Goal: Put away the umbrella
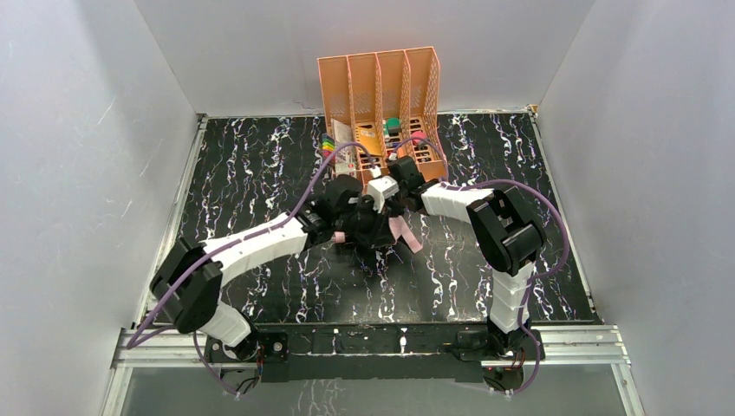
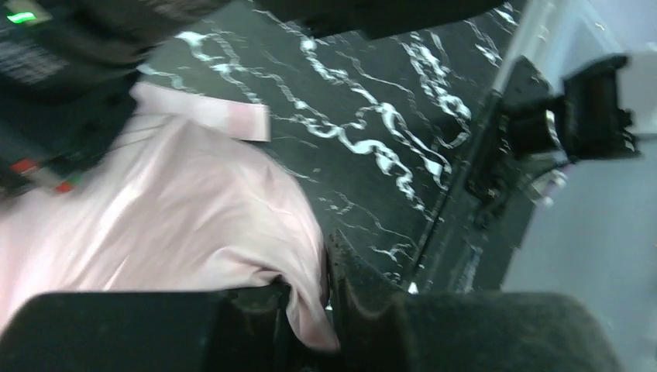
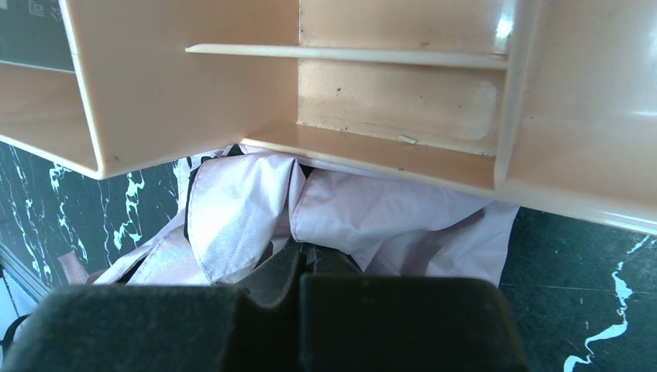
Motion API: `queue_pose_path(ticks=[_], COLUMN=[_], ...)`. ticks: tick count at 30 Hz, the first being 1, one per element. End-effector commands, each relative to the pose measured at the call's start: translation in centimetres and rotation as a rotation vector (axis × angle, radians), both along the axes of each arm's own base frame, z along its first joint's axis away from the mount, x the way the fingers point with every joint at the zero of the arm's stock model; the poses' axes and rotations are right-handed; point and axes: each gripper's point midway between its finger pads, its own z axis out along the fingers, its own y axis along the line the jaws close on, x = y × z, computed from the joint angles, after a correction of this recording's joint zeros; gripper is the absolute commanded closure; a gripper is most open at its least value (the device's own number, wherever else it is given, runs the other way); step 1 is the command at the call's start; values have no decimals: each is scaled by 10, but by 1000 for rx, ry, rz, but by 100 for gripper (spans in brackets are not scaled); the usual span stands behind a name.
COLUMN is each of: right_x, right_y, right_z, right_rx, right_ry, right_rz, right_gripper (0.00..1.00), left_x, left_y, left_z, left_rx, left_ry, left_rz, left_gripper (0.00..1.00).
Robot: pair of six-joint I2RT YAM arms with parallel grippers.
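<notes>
Both sat at the umbrella (image 2: 178,225): my left claw (image 2: 324,306) pinched a fold of its pink fabric; my right claw (image 3: 300,267), pressed together, pointed into the fabric by the organiser (image 3: 387,151).

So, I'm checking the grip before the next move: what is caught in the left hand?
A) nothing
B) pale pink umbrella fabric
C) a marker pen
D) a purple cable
B: the left wrist view shows the umbrella with its pale pink fabric pinched in the narrow gap of the left hand.
</notes>
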Motion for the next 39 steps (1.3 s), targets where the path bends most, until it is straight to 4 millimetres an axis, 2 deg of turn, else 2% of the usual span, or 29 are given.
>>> queue_pose_path(ticks=[1, 5, 8, 15, 18, 21, 22, 26, 30, 32, 35, 39], right_x=[-20, -20, -20, -22, -22, -24, -23, -23, -23, -23, -22, -22], right_y=[-48, -48, -47, -48, -49, -50, -50, -50, -49, -49, -49, -49], right_z=[-53, -54, -56, -61, -62, -63, -62, -62, -63, -63, -62, -61], right_rx=[-217, -218, -219, -224, -225, -229, -228, -223, -220, -222, -223, -222], right_ry=[107, 109, 112, 124, 124, 125, 124, 124, 125, 126, 123, 122], right_rz=[-46, -48, -47, -44, -45, -45, -45, -47, -44, -46, -45, -46], right_gripper=[100, 100, 100, 100, 100, 100, 100, 100, 100, 100, 100, 100], left_x=[-48, -51, -53, -90, -96, -83, -77, -62, -64, -69, -75, -71], left_y=[-16, 1, 13, 19, 29, 48, 57, 75, 66, 48, 27, 13], left_z=[25, 6, 3, -6, -10, -8, -3, 8, 8, 12, 12, 4], left_rx=[-73, -4, 4, 45, 58, 58, 46, -47, -75, -90, -70, -30], left_ry=[78, 95, 86, 74, 86, 59, 42, 12, 12, -7, -36, -72], left_rz=[-339, -270, -199, -157, -94, 75, 151, 340, 346, 306, 269, 287], left_gripper=[83, 80, 77, 73, 77, 88, 85, 52, 40, 33, 29, 25])
